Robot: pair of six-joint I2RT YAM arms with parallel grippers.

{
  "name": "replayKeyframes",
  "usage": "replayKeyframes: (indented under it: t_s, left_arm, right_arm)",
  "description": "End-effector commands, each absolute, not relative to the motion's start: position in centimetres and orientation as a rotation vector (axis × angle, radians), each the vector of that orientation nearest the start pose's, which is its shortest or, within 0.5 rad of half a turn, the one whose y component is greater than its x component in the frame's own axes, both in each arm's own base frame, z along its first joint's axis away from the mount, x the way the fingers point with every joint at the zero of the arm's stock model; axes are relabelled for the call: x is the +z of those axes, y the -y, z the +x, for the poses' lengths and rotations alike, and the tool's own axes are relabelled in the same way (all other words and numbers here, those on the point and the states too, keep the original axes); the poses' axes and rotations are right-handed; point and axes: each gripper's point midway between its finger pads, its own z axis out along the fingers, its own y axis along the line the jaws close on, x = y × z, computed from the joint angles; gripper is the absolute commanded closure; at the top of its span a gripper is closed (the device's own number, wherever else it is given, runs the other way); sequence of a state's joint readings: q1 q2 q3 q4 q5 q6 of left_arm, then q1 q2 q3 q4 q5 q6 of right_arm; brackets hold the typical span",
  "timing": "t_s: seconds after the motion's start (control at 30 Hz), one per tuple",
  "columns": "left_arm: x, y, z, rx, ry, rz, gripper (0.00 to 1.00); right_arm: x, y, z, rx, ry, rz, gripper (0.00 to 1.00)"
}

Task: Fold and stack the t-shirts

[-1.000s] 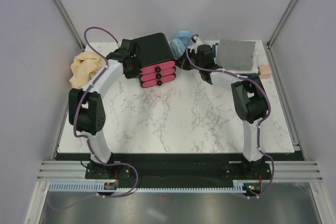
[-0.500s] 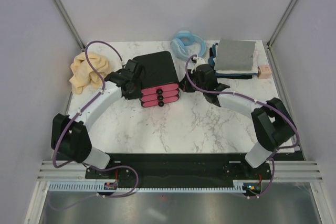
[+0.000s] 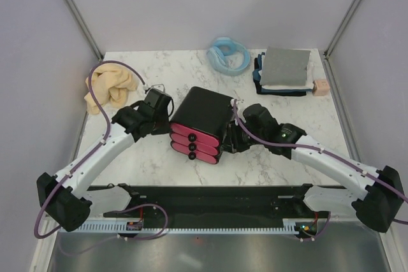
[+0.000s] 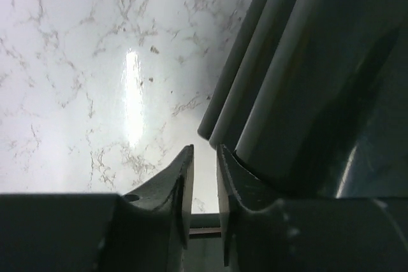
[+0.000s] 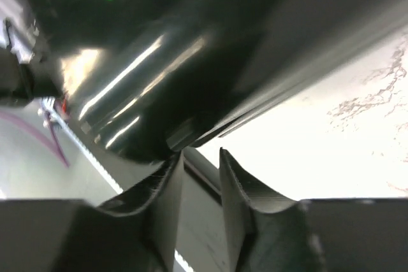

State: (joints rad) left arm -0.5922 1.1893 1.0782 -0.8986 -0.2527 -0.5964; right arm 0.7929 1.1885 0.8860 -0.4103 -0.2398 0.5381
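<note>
Left gripper and right gripper — each barely parted, empty — are moving the box nearer between them.

Table: white marble, grey veins.
Far left: crumpled cream t-shirt.
Far middle: light blue ring.
Far right: folded shirt stack, small pink block just beside.
Centre: black box, pink side facing near.

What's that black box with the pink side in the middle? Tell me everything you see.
The black box looks like hard, slightly glossy plastic, with three rounded pink-red bars, each bearing a dark dot, on its near side. It lies skewed on the marble table, between the left tool and right tool, both close beside it.
</note>
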Motion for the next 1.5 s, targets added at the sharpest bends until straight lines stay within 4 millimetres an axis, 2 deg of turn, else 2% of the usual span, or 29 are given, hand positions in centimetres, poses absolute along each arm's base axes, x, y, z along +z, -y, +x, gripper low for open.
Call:
replayKeyframes:
  t_s: [0.0, 0.1, 0.13, 0.2, 0.33, 0.57, 0.67, 0.83, 0.9, 0.97, 1.0, 1.1, 1.27, 1.47]
  left_arm:
    - [25.1, 19.1, 25.3, -0.496, -2.301, -0.067, 0.68]
    - [26.1, 17.9, 26.1, -0.425, -2.262, -0.109, 0.56]
    - [26.5, 17.9, 26.2, -0.428, -2.251, -0.12, 0.57]
    - [25.7, 18.1, 26.4, -0.418, -2.272, -0.125, 0.58]
    - [24.3, 18.8, 26.3, -0.431, -2.321, -0.128, 0.64]
    - [23.6, 18.0, 25.7, -0.418, -2.321, -0.171, 0.62]
    - [23.3, 17.1, 25.0, -0.402, -2.327, -0.22, 0.58]
    - [24.6, 15.1, 23.9, -0.35, -2.314, -0.273, 0.57]
    - [24.9, 14.5, 23.3, -0.324, -2.326, -0.271, 0.57]
    - [25.0, 14.1, 23.0, -0.312, -2.336, -0.268, 0.57]
    - [24.7, 14.0, 22.7, -0.305, -2.35, -0.263, 0.57]
    - [23.4, 14.0, 22.2, -0.299, -2.382, -0.278, 0.57]
    - [21.3, 13.5, 21.9, -0.254, -2.415, -0.312, 0.57]
    - [20.8, 13.0, 21.5, -0.244, -2.414, -0.337, 0.58]
  right_arm:
    - [27.3, -31.0, 19.8, 1.094, -2.0, -0.571, 0.59]
    - [27.9, -30.5, 21.3, 1.021, -2.008, -0.567, 0.56]
    - [28.1, -30.5, 22.0, 0.993, -2.005, -0.576, 0.56]
    - [27.9, -30.2, 22.6, 0.974, -2.013, -0.58, 0.56]
    - [26.4, -30.6, 23.1, 0.969, -2.055, -0.6, 0.57]
    - [24.7, -30.2, 24.3, 0.914, -2.088, -0.565, 0.58]
    - [24.7, -28.8, 26.2, 0.853, -2.089, -0.499, 0.57]
    - [25.1, -25.5, 29.9, 0.725, -2.085, -0.408, 0.56]
    - [24.1, -24.7, 31.0, 0.674, -2.118, -0.402, 0.55]
    - [23.4, -24.5, 31.6, 0.642, -2.14, -0.432, 0.55]
    - [22.2, -24.6, 32.2, 0.626, -2.174, -0.435, 0.55]
    - [21.1, -24.9, 33.4, 0.605, -2.197, -0.454, 0.55]
    - [20.1, -25.5, 35.2, 0.591, -2.206, -0.441, 0.55]
    - [19.1, -25.3, 36.3, 0.565, -2.224, -0.428, 0.54]
